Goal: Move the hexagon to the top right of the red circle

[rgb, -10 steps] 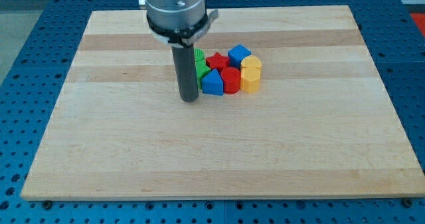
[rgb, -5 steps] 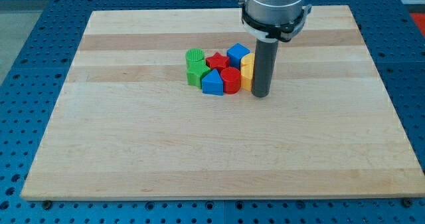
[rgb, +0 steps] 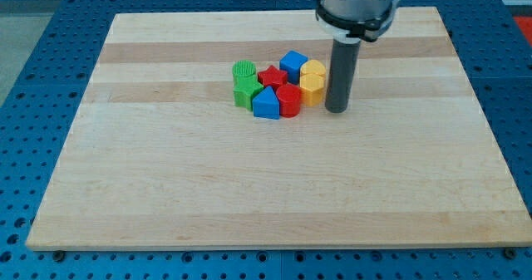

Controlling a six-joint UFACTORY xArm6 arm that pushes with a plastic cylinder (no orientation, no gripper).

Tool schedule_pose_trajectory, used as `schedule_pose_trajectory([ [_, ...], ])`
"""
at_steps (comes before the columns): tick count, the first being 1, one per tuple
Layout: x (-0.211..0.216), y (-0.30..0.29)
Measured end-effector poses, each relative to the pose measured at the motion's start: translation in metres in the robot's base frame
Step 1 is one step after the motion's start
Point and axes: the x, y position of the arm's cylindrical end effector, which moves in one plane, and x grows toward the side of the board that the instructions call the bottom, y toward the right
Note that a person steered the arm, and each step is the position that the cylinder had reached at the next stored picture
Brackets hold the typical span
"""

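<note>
So the tip [rgb: 336, 110] is moving just to the right of the block cluster, a small gap away from the yellow hexagon [rgb: 311, 88], which looks like a setup spot for nudging from that side. There's no gripper on this arm, just a plain rod, so nothing to open or close.

The hexagon sits right against the red circle [rgb: 288, 99], on its right and a bit farther back. A second yellow block [rgb: 313, 69], shape hard to call, sits just behind the hexagon, touching it.

Judging by that, the hexagon is pretty much at the circle's top right already, maybe needing only a small shove farther back.

The rest is packed tight: the blue cube [rgb: 293, 64] behind, the red star [rgb: 271, 75] to the left of it, the blue triangle-ish block [rgb: 266, 105] nearest, and two green blocks [rgb: 244, 84] on the far left of the pile. Any push on the hexagon probably drags the second yellow block or the cube along, all on the wooden board [rgb: 166, 189].
</note>
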Motion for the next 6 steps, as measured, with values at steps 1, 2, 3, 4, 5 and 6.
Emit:
schedule_pose_trajectory([
  [1, -0.01, 0.001],
  [2, -0.012, 0.001],
  [3, -0.012, -0.003],
  [4, -0.012, -0.008],
  [5, -0.012, -0.013],
  [6, -0.012, -0.017],
])
